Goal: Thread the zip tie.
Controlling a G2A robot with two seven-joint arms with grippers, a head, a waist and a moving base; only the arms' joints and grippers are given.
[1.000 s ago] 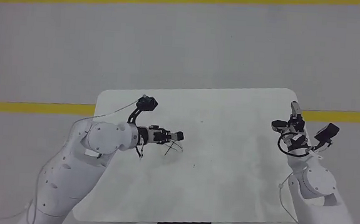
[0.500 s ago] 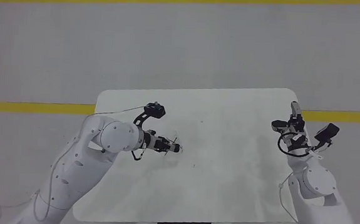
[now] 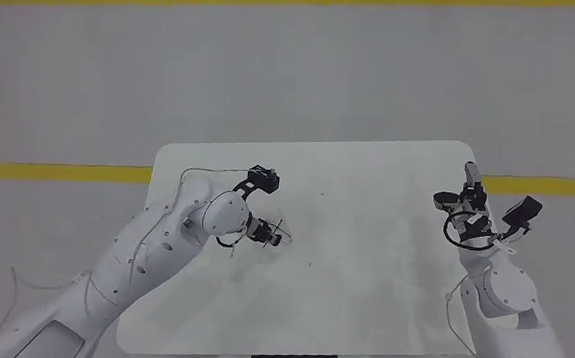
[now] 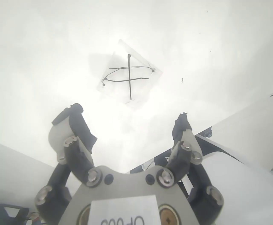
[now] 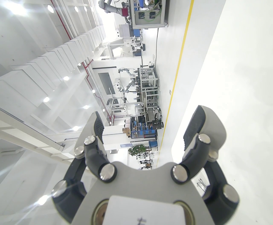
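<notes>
while the left gripper (image 4: 125, 116) hangs over the left half of the table (image 3: 380, 286), its two fingers stand wide apart with nothing between them. four black zip ties (image 4: 129, 78) lie on the table just past the fingertips, not touching them, resting on a clear square sheet (image 4: 115, 89) that lies flat on the white top. one tie lies straight and crosses over the other three, which curve and overlap, and each has a small head at one end. whether any tail sits in a head i cannot tell. the right gripper (image 5: 147, 119) is at the table's right edge, its fingers also spread and holding nothing, pointing away from the table toward the floor with the yellow line (image 5: 177, 74).
</notes>
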